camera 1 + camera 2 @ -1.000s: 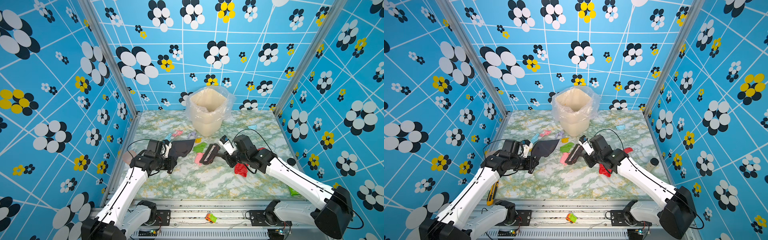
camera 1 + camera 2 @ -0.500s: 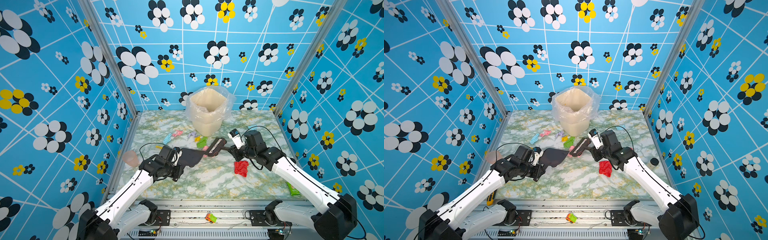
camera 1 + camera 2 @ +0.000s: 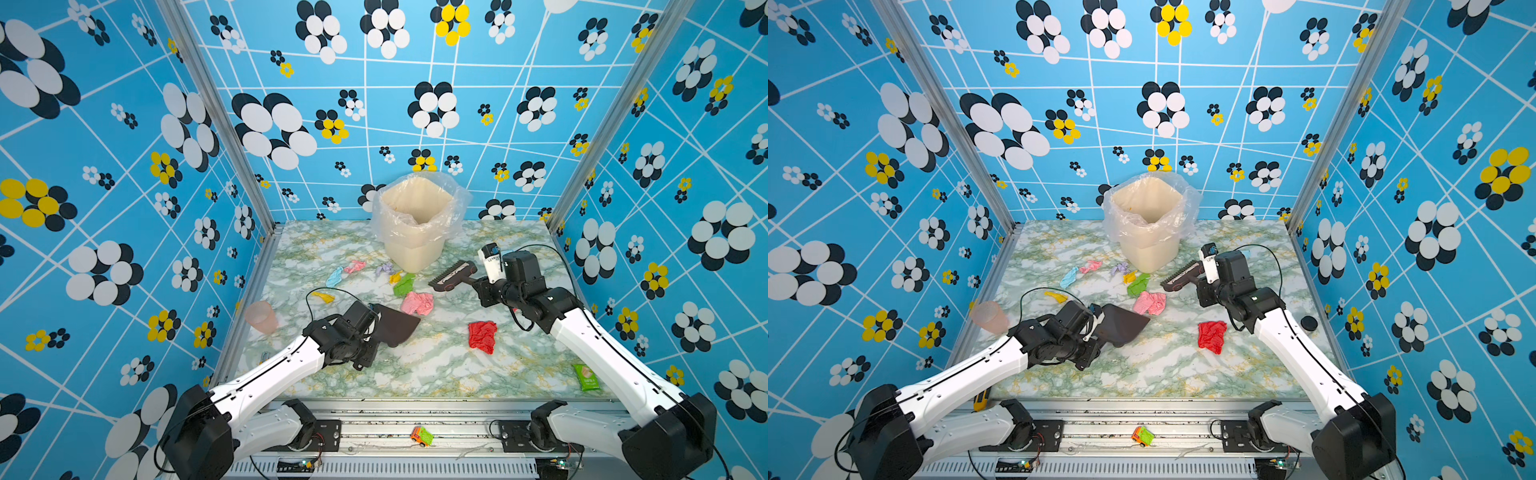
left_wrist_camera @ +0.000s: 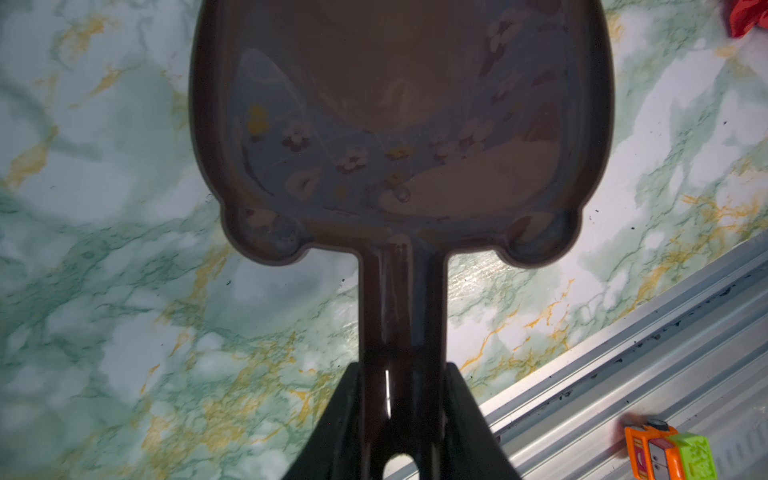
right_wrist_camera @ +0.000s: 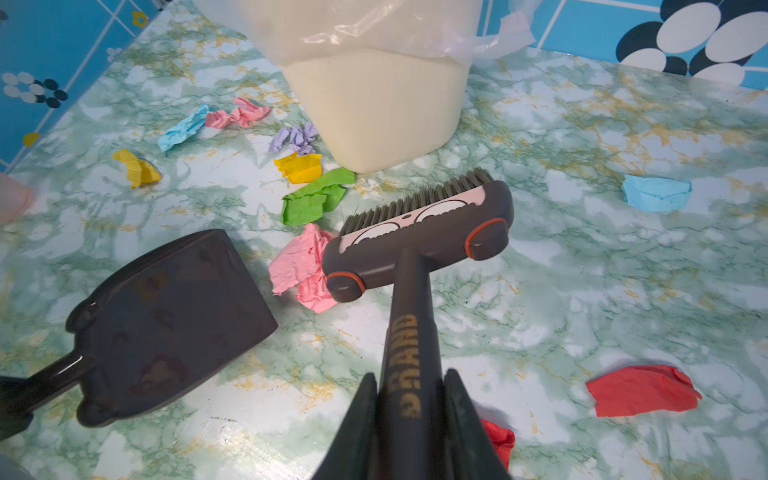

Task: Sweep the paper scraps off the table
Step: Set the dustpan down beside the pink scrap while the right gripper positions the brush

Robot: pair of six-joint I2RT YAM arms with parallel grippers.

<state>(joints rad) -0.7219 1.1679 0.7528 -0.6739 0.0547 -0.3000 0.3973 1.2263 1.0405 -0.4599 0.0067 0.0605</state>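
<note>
Several paper scraps lie on the marble table [image 3: 415,374]: a big pink wad [image 3: 417,302], a green one [image 3: 404,284], a red one [image 3: 482,336], and smaller light blue [image 3: 334,276], pink [image 3: 354,266], lavender [image 3: 384,269] and yellow [image 3: 323,296] ones left of the bin. My left gripper [image 4: 403,374] is shut on the handle of a dark dustpan [image 3: 395,328], whose mouth faces the pink wad. My right gripper [image 5: 409,382] is shut on the handle of a dark brush [image 5: 419,245], whose head hovers just right of the pink and green wads.
A cream bin [image 3: 415,224] lined with clear plastic stands at the back centre. A pink cup [image 3: 261,316] sits at the left edge and a green snack packet [image 3: 586,377] at the front right. A toy car [image 3: 421,436] rests on the front rail. Another light blue scrap [image 5: 656,193] lies right of the bin.
The dustpan has moved right and toward the front, coming up beside the pink wad. The brush has pulled back and to the right, off the pink and green wads.
</note>
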